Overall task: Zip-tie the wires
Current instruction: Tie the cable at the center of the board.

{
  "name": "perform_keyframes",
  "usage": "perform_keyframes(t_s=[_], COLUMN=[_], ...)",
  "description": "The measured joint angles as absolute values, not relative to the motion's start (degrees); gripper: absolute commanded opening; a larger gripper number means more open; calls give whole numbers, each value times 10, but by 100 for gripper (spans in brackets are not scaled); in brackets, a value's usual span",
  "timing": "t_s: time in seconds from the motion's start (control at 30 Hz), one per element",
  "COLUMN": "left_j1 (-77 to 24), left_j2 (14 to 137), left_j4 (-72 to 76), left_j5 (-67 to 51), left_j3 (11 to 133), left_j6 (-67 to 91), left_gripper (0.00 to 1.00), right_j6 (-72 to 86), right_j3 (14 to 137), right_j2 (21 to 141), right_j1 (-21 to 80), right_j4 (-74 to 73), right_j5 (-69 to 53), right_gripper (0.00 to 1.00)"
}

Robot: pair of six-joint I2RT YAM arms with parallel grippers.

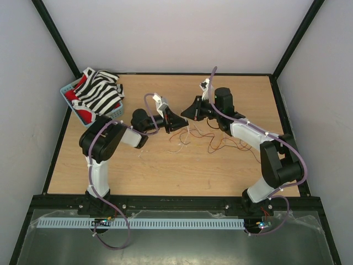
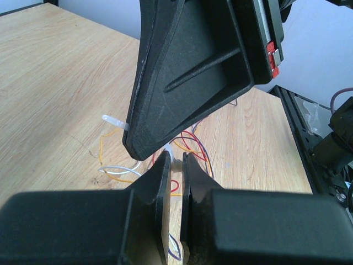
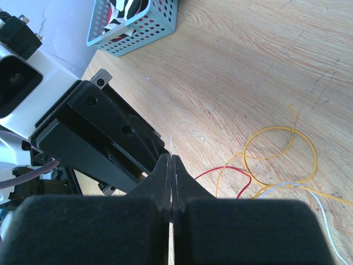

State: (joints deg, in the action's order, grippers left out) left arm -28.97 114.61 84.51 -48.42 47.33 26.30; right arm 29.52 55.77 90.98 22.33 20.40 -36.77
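Wooden table [image 1: 110, 171] has loads of open room along the front edge. The blue basket [image 1: 66, 91] is tucked in the far-left corner. The left gripper [image 2: 175, 157] and right gripper [image 3: 171, 160] crowd nose to nose mid-table, both pinching the zip tie [image 2: 112, 120]. The wires [image 1: 212, 141] sprawl on the table just beside them.
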Motion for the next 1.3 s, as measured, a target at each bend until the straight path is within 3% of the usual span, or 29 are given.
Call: perform_keyframes(t_s=[1.3], left_j1=[-294], left_j2=[1217], left_j4=[854], left_j5=[-502], left_j3=[479], left_j6=[258], left_gripper=[0], right_j6=[317], right_j3=[623], right_j2=[908], right_j1=[220], right_j4=[198], right_j5=[-358], right_gripper=[0])
